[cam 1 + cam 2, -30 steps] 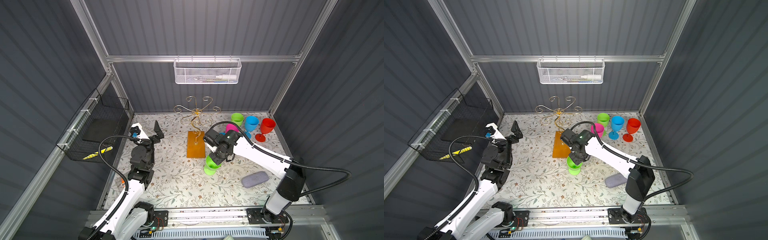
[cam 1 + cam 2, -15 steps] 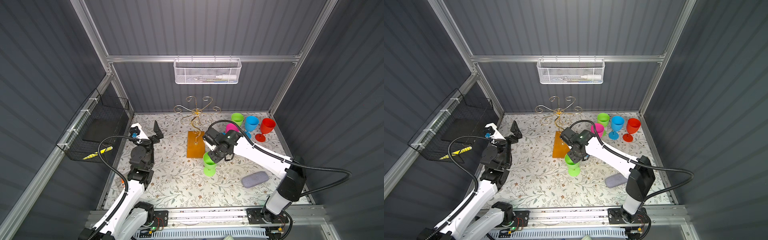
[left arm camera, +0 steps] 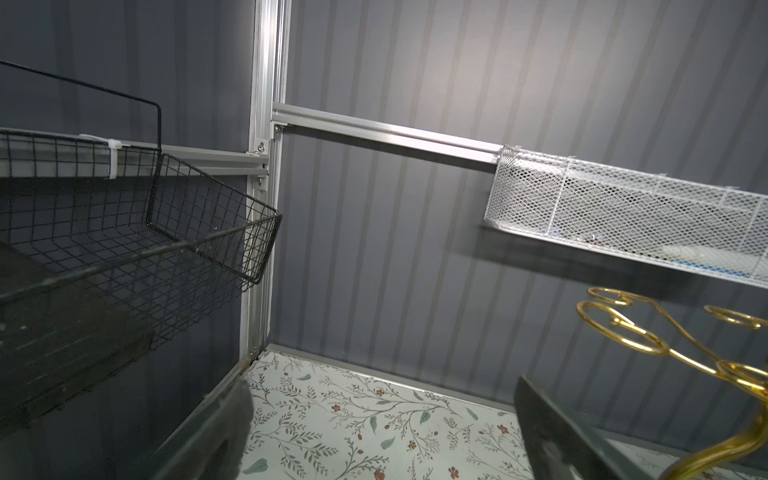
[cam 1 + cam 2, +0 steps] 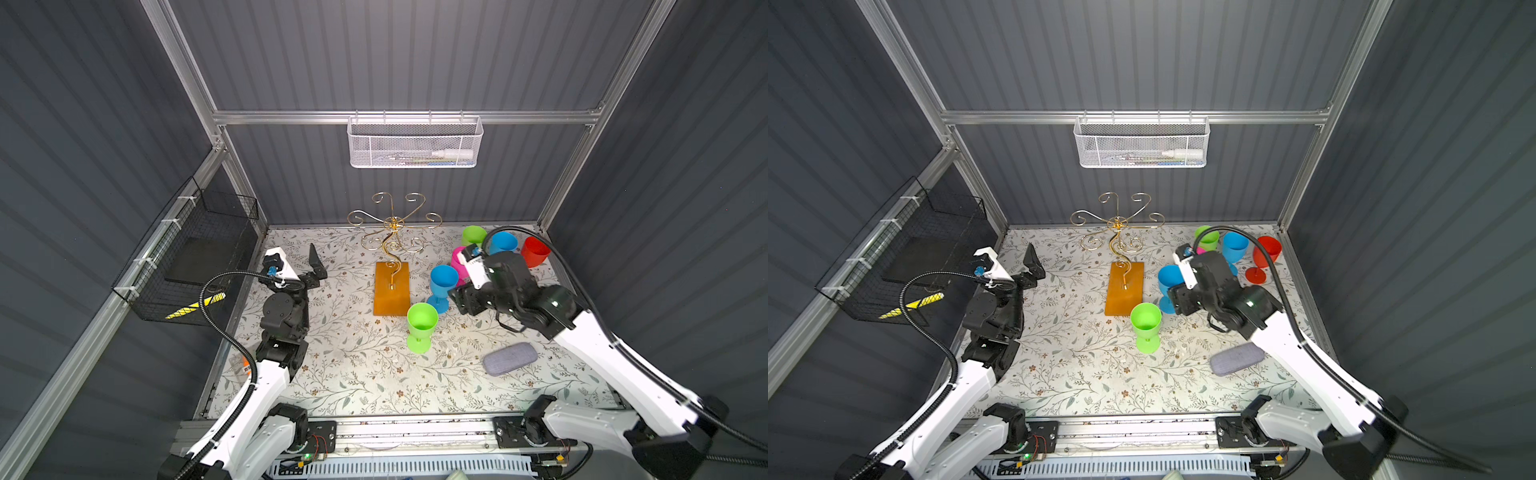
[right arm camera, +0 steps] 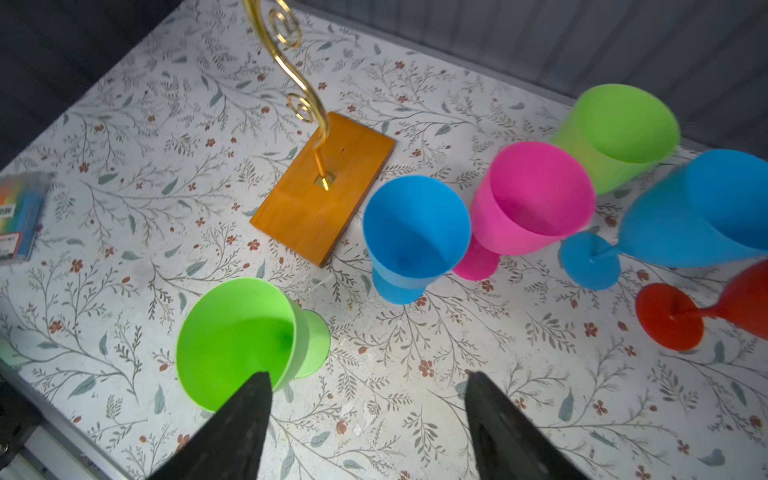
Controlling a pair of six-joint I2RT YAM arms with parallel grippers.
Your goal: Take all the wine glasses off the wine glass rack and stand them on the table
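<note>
The wine glass rack (image 4: 391,227) is gold wire on an amber base (image 4: 390,291) at the back centre, and nothing hangs from its scroll arms. A green wine glass (image 4: 422,322) stands upright on the floral table just in front of the base's right corner. My right gripper (image 4: 461,301) hovers to the right of it, open and empty. In the right wrist view the green wine glass (image 5: 241,340) sits beside one fingertip of the right gripper (image 5: 368,376), apart from it. My left gripper (image 4: 297,266) is raised at the left, open and empty, and the left wrist view shows the rack (image 3: 648,345) off to one side.
Several more glasses stand at the back right: blue (image 4: 444,282), pink (image 4: 457,257), green (image 4: 473,235), blue (image 4: 503,243), red (image 4: 535,251). A grey case (image 4: 510,358) lies front right. A white mesh basket (image 4: 415,143) hangs on the back wall and a black wire basket (image 4: 195,257) on the left wall.
My right gripper has opened and let go of the green wine glass, which now stands on the table. The right arm has drawn back to the right. The left arm has not moved.
</note>
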